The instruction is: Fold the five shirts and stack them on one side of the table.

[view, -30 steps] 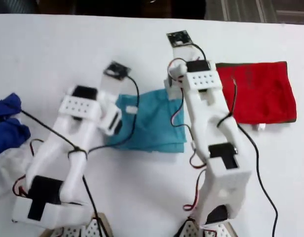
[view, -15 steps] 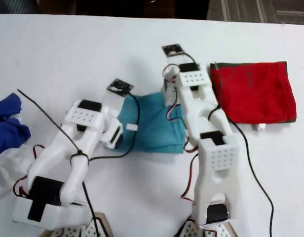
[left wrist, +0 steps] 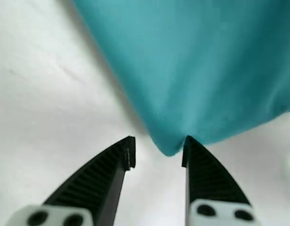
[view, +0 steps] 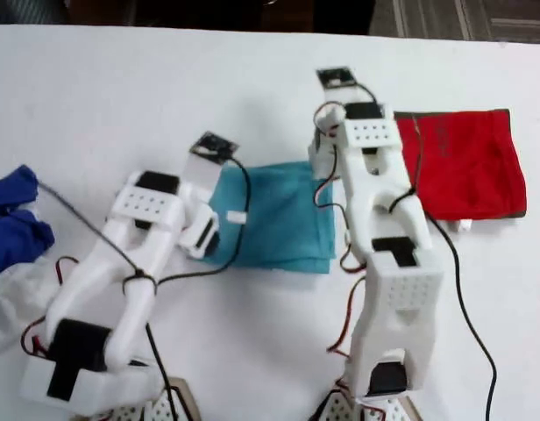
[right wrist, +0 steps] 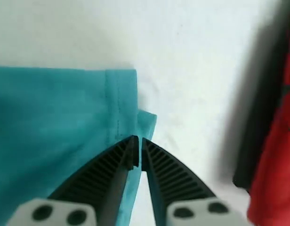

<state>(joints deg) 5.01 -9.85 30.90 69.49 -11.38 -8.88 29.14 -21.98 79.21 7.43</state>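
The folded teal shirt (view: 283, 219) lay mid-table (view: 121, 88), with the red shirt (view: 480, 167) at its 3 o'clock. The right hand (right wrist: 139, 153) was squeezed together on its edge. The left hand (left wrist: 157, 153) was apart around 1 corner. A one-sided pull might undo the fold.

The left arm (view: 121, 263) and right arm (view: 384, 254) have white moulded link shells, with black servo blocks (view: 73, 338) set in at the joints. Each arm carries a flat white panel (view: 147, 203) with a grid of small holes. Red and black cables (view: 458, 289) run loose along the links. A small black board (view: 211, 146) projects at each wrist. Left gripper (left wrist: 159, 153) and right gripper (right wrist: 139, 153): black tapered fingers (left wrist: 102, 179), ribbed inner faces, white bases with two dark holes each.
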